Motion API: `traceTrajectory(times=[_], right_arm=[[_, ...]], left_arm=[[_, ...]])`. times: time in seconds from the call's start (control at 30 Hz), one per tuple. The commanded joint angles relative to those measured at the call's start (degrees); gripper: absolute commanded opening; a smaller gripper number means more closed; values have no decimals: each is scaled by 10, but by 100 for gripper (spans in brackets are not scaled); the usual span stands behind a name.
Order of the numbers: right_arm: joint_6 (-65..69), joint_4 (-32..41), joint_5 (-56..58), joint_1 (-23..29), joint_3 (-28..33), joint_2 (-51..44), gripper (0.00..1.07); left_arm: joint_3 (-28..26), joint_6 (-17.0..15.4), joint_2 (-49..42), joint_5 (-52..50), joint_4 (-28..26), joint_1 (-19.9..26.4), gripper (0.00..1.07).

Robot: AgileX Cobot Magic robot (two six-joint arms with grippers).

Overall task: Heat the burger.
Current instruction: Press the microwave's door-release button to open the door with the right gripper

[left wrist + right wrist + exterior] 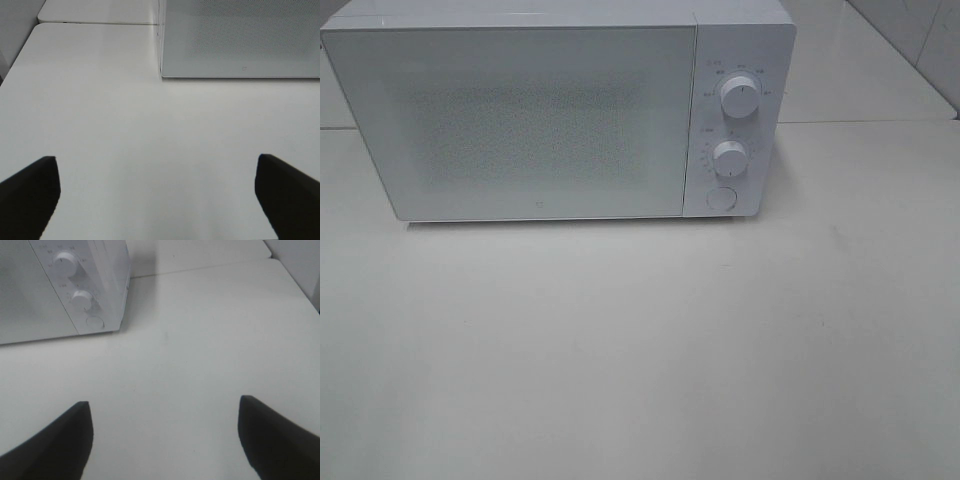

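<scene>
The left fingers (30, 195) and right fingers (60, 437) stood wide and empty above the table (640, 350), the microwave (745, 40) well ahead, its door (520, 120) shut, the burger nowhere visible — so splayed fingers reaching the knobs (740, 97) might nudge the wrong one.

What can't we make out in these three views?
- No view shows the burger. The microwave door is shut and its dotted panel hides the inside, in exterior high and left wrist.
- Markings around the dials: too small and blurred, in exterior high and right wrist.
- Of the left gripper and right gripper only open fingertips show; the picture edge cuts the rest.
</scene>
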Motion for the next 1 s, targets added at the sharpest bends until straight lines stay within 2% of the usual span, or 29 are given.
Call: traceTrajectory(times=[0.03,0.7,1.0], right_arm=[[-8,-1,-3,-5,3,-17,76],[-9,-3,-3,-5,5,-17,76],[-8,-2,-57,-5,-14,21,76]], left_arm=[[2,1,-10,-5,-3,2,98],[2,1,-9,-5,-3,2,98],[2,1,-9,-5,-3,2,98]])
